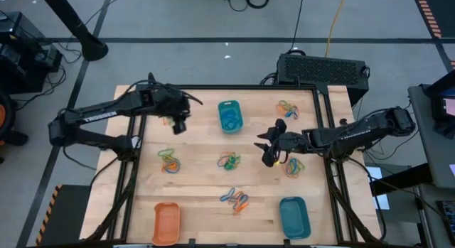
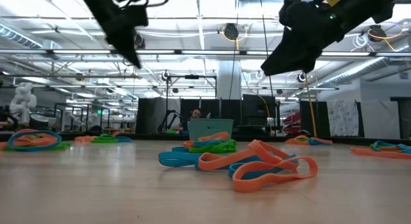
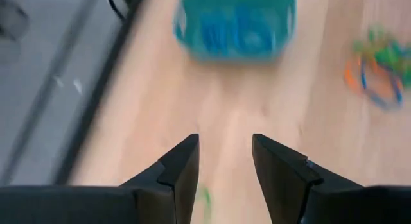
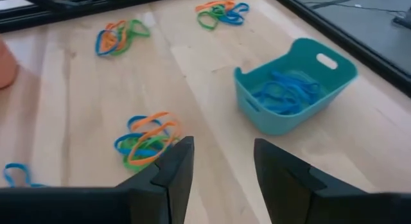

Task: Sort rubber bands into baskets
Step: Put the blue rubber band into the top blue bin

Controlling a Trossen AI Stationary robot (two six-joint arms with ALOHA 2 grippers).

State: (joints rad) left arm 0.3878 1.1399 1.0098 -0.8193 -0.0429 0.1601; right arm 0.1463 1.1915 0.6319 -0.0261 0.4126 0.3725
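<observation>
Low view, nearest: tangle of orange, blue, green rubber bands (image 2: 247,163) on the wooden table (image 1: 199,205). Behind it, a teal basket (image 2: 210,128). High view and both wrist views show blue bands lying inside that basket (image 4: 292,83). Left gripper (image 3: 225,169) and right gripper (image 4: 221,163) both part-open, empty, above the table. High view: orange basket (image 1: 166,223), second teal basket (image 1: 294,216). Beyond: bright workshop, ceiling lights.

White lettering seen on left arm (image 1: 96,116) link in high view, apparently "TROSSEN"; similar white lettering seen on right arm (image 1: 352,133) link, too small to be read with certainty. No other text, label, number or sign readable in low view or either wrist view.
</observation>
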